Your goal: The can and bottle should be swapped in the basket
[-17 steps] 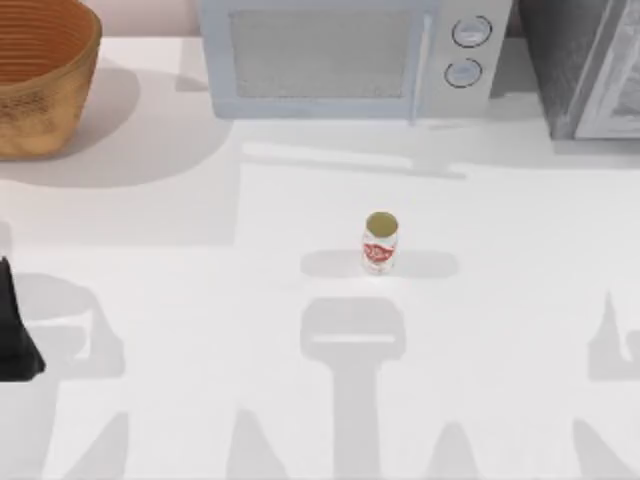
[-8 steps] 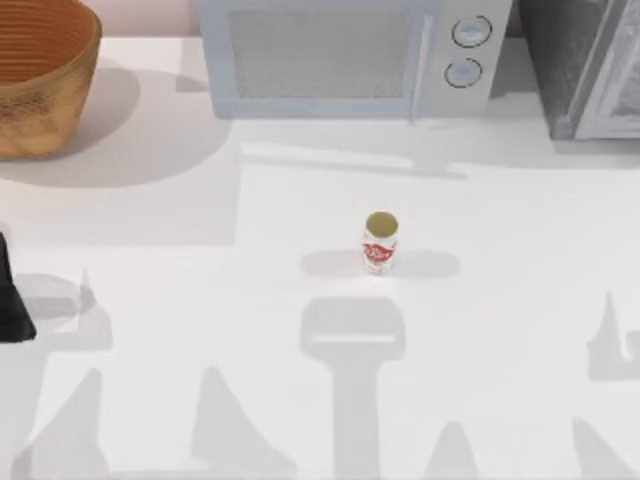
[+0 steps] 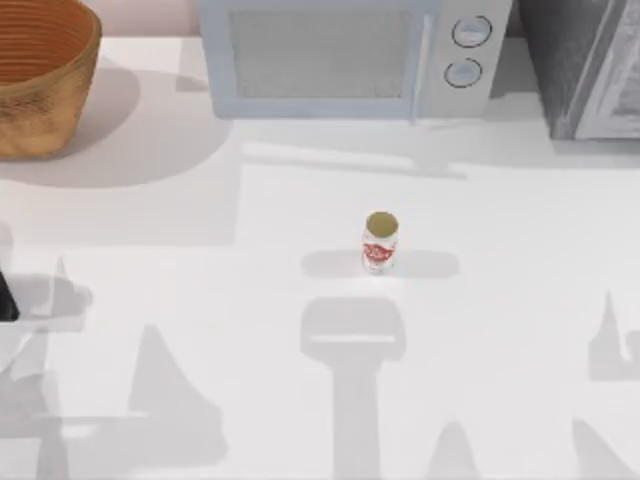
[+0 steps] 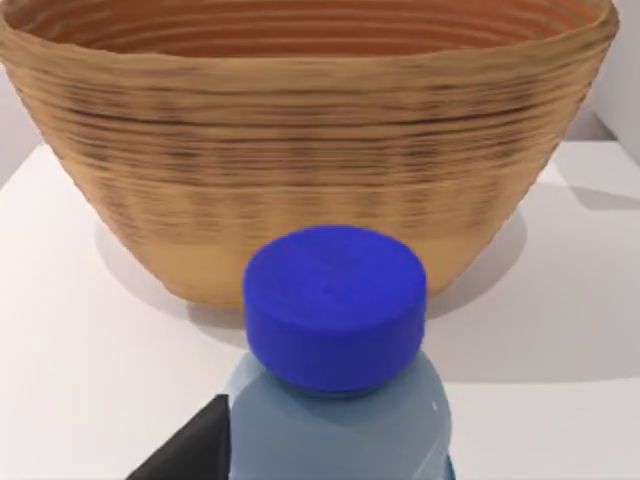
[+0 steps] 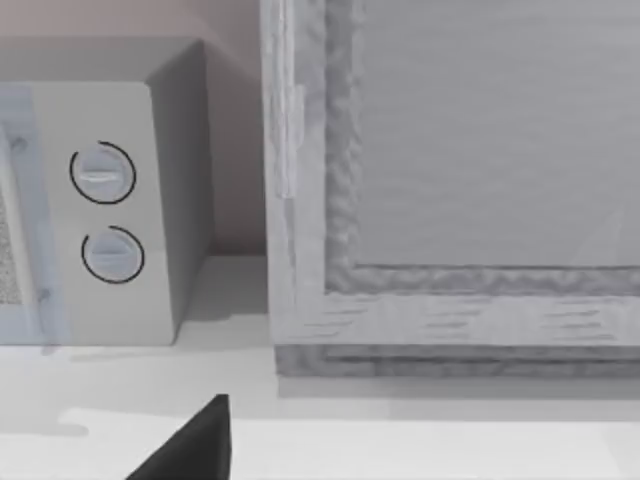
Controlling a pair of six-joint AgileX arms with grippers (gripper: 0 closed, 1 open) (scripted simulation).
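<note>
Left gripper (image 4: pixel 200 450) reaches for the blue-capped bottle (image 4: pixel 335 330) facing the basket (image 4: pixel 310 140); can (image 3: pixel 380 241) stands mid-table.

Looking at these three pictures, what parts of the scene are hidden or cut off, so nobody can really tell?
- Basket: top view's upper left corner crops it; its floor stays unseen.
- Bottle: left wrist view shows the blue cap and shoulders; the lower edge cuts off the body.
- Left gripper: one dark finger corner by the bottle; its grip is unclear.
- Right gripper: likewise cropped, near the microwave.
- Can: label lettering too small.
</note>
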